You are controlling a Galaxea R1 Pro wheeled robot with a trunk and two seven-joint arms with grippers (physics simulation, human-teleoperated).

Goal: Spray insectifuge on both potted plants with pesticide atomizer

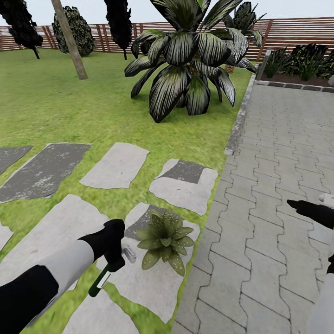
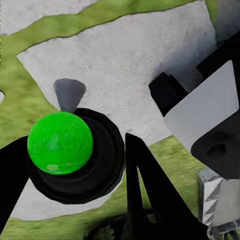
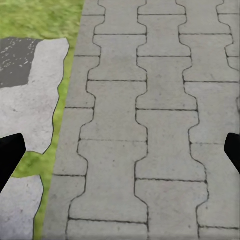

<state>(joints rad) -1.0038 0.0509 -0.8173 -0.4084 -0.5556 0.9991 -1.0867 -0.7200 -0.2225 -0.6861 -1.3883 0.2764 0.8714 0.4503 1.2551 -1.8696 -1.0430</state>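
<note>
A: Status on pickup?
B: Done, judging by the head view. Left gripper [image 1: 112, 260] clamped on the spray bottle [image 1: 101, 279], bottle tilted, dark body hanging below the hand, whitish trigger head [image 1: 128, 253] poking out toward the plant

A: Where relative to the plant?
B: Just beside it. Small light-green rosette [image 1: 165, 240] sitting on a stepping stone [image 1: 153, 283] at the lawn edge, nozzle pointed roughly at its leaves, not touching

A: Spraying?
B: Can't tell. No mist visible, no sign of coverage on the leaves. Likely lined up for the first spray

A: Wrist cam?
B: Green round end of the bottle [image 2: 60, 142] seated in a dark ring, black fingers [image 2: 150, 195] on both sides, stone and grass [image 2: 15, 100] behind

A: Right arm?
B: Right gripper [image 3: 120, 155] spread wide, nothing between the tips, hovering over the grey paving [image 3: 150, 100]. Idle

A: Second plant?
B: Not located from here. Big dark-leaved palm [image 1: 190, 60] and fence [image 1: 297, 32] further back, neither a target. Remaining: cover this rosette, find the other, cover that too
</note>
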